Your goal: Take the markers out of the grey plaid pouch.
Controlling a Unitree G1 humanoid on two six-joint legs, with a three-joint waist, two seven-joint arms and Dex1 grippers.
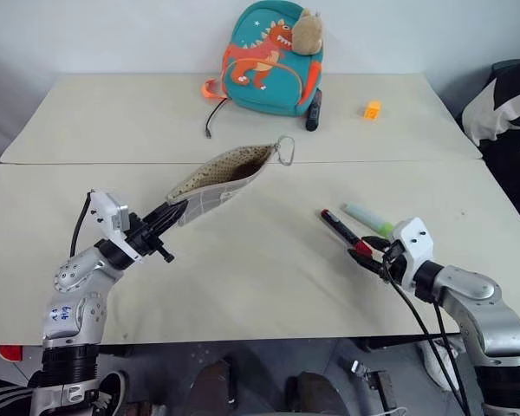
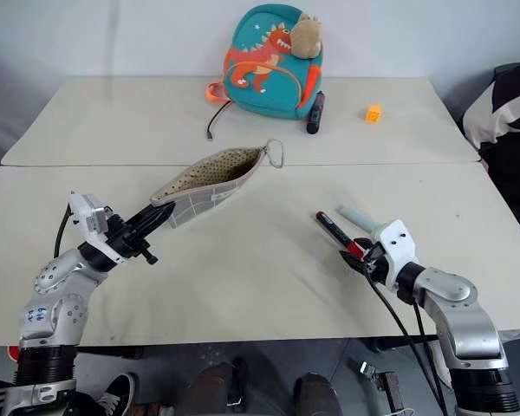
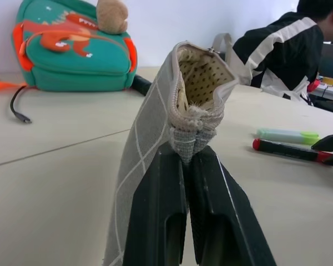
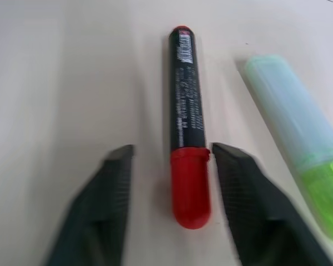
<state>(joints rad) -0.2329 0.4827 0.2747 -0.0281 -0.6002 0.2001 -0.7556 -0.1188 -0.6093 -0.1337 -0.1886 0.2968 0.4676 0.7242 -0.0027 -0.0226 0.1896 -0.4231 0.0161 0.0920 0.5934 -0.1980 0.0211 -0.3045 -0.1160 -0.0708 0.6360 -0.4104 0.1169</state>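
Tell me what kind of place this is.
Probably an indoor lab or classroom-style test room: two plain tables pushed together by a bare white wall, school things set out (a backpack, a pouch, markers), and a person sitting at another desk nearby.

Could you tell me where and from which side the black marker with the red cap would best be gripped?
Grip the black marker across its barrel just above the red cap, from above. It lies flat on the table, sides exposed, and the green marker beside it leaves room for fingers.
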